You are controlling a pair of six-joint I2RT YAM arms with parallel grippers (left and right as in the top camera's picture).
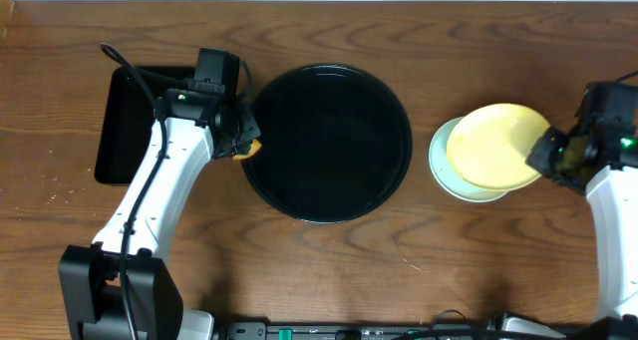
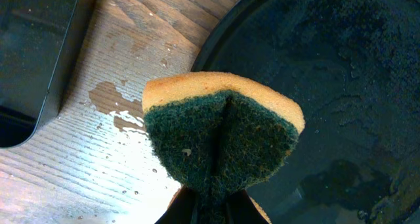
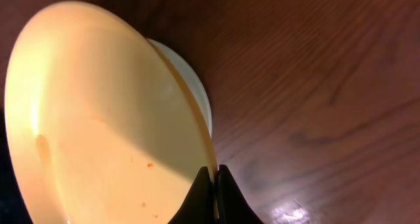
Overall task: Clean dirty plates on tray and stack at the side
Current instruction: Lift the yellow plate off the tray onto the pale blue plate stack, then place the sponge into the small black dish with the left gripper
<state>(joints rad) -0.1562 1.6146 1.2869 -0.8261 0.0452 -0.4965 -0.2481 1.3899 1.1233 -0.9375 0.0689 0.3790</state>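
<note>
The round black tray [image 1: 329, 141] sits mid-table with no plates on it; its wet surface fills the right of the left wrist view [image 2: 328, 86]. My left gripper [image 1: 242, 141] is shut on a yellow and green sponge [image 2: 223, 138] at the tray's left rim. My right gripper [image 1: 543, 153] is shut on the rim of the pale yellow plate [image 1: 493, 146], holding it tilted over a light blue plate [image 1: 444, 170] stacked to the right of the tray. The yellow plate [image 3: 98, 119] shows a few small orange specks, and a blue plate's edge [image 3: 193, 86] shows behind it.
A rectangular black tray [image 1: 125, 126] lies at the left, also showing in the left wrist view [image 2: 33, 60]. Water drops and a small puddle [image 2: 111, 102] lie on the wooden table between the two trays.
</note>
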